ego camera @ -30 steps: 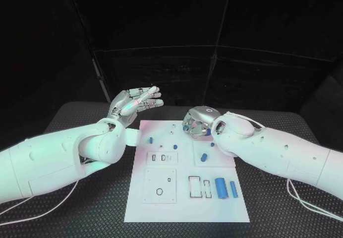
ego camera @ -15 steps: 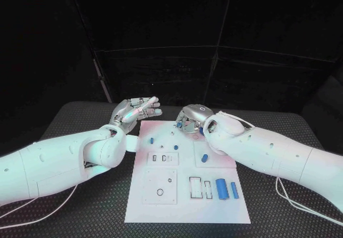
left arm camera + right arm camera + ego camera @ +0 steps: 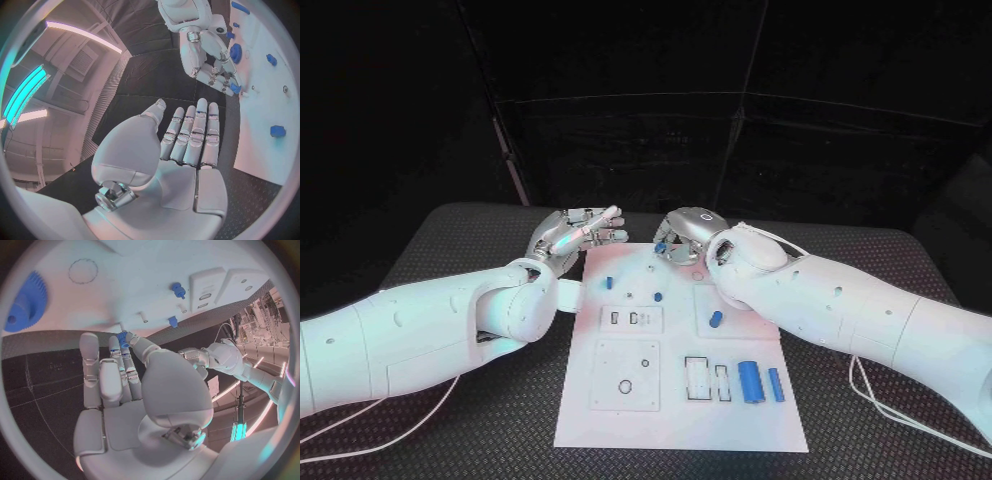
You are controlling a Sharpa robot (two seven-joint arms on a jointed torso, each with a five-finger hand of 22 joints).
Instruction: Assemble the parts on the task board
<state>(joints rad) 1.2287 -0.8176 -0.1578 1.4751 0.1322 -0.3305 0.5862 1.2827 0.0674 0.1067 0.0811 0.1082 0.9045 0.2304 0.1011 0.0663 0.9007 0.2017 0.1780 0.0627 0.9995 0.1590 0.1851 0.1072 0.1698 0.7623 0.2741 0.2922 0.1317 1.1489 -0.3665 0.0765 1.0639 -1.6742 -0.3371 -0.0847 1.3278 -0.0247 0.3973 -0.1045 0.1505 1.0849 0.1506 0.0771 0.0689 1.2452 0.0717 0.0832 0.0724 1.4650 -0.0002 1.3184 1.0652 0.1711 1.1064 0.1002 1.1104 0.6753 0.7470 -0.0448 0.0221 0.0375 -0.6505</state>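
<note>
A white task board (image 3: 678,400) lies in the middle of a black table (image 3: 444,250). The left hand (image 3: 574,232) hovers just off the board's far left corner, holding nothing, its fingers (image 3: 199,131) straight and close together. The right hand (image 3: 687,240) is over the board's far edge, fingers curled downward, with a small blue part (image 3: 122,339) pinched at its fingertips (image 3: 127,356) close to the board's surface. Small blue parts stand on the far half of the board, among them a peg (image 3: 604,281) near the left edge and an oblong piece (image 3: 715,319) near the middle. Two blue cylinders (image 3: 749,381) lie side by side near the right edge, beside rectangular slots (image 3: 695,377). A blue gear (image 3: 24,305) sits on the board near the right hand.
</note>
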